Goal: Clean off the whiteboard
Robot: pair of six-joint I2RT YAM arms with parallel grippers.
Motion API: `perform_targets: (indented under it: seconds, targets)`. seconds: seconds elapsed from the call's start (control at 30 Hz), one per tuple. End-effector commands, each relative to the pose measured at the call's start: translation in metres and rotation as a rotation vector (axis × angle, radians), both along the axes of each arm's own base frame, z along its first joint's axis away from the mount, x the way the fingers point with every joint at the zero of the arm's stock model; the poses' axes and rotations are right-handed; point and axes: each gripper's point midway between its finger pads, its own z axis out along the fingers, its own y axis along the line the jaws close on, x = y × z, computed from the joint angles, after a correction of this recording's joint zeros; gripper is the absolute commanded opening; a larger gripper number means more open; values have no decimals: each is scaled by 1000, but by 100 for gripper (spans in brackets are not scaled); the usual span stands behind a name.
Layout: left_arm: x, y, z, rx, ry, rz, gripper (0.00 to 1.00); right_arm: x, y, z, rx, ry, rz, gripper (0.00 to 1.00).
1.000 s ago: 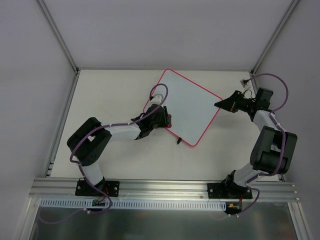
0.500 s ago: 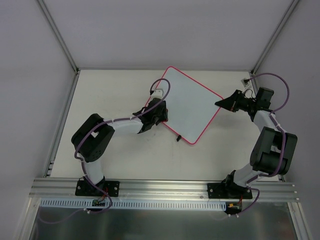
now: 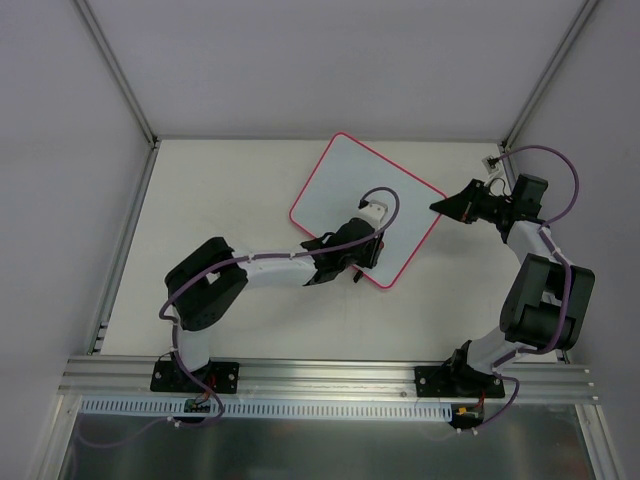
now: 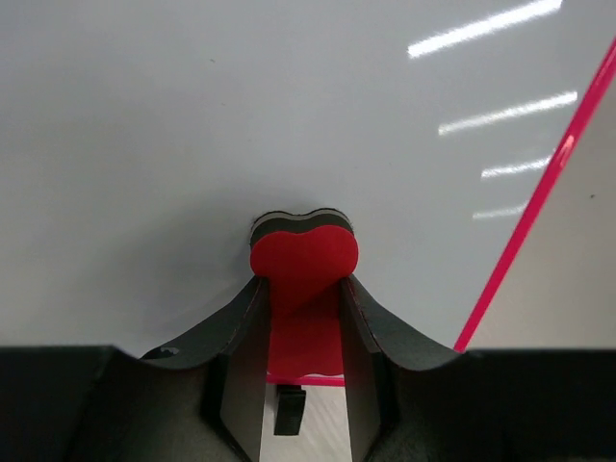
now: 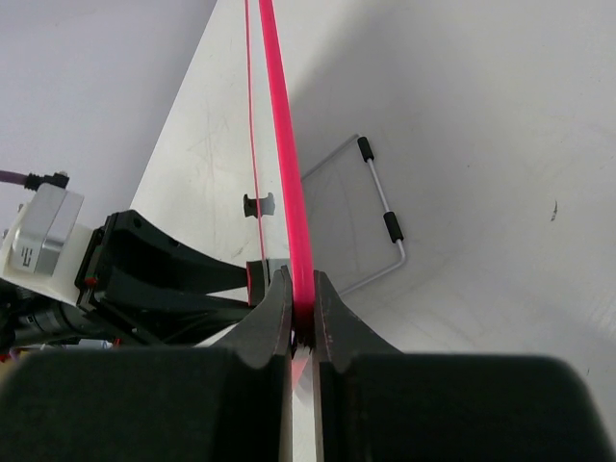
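The whiteboard (image 3: 352, 180) lies tilted on the table, white and blank, with a red-pink frame. My left gripper (image 3: 372, 252) is over its near corner, shut on the small red eraser (image 4: 304, 256), whose end presses on the white surface (image 4: 289, 115). My right gripper (image 3: 441, 207) is shut on the board's right corner. In the right wrist view its jaws (image 5: 301, 300) clamp the pink frame (image 5: 280, 115) edge-on. One black foot (image 3: 356, 279) shows at the near edge, also in the left wrist view (image 4: 287, 409).
A wire stand (image 5: 386, 214) shows under the raised board. Grey walls and metal posts enclose the table (image 3: 230, 190). My right arm's small white wrist camera sits at the back right corner. An aluminium rail (image 3: 330, 372) runs along the near edge.
My left gripper has swept with the eraser from the board's left edge across to its near right part. The board has shifted slightly. The right gripper keeps its hold.
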Motion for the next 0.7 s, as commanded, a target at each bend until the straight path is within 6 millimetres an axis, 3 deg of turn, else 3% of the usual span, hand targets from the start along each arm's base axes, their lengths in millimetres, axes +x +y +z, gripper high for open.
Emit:
perform_targets:
  seconds: [0.0, 0.1, 0.17, 0.37, 0.47, 0.5, 0.53, 0.67]
  targets:
    - [-6, 0, -4, 43, 3, -63, 0, 6, -4, -18, -120, -61, -27, 0]
    - [0, 9, 12, 61, -40, -33, 0, 6, -3, -19, -120, -56, -26, 0]
    - [7, 19, 33, 53, -87, 7, 0, 6, -3, -18, -123, -60, -29, 0]
    - [28, 68, 70, 57, -136, 141, 0, 6, -5, -20, -133, -61, -37, 2]
    - [36, 100, 76, 65, -145, 204, 0, 6, -5, -21, -136, -60, -40, 4]
    - [36, 113, 69, 78, -132, 224, 0, 6, -6, -20, -140, -63, -43, 7]
    - [43, 132, 74, 63, -131, 272, 0, 6, -6, -20, -143, -65, -44, 9]
    - [53, 197, 60, 95, -77, 421, 0, 6, -7, -20, -146, -63, -49, 12]
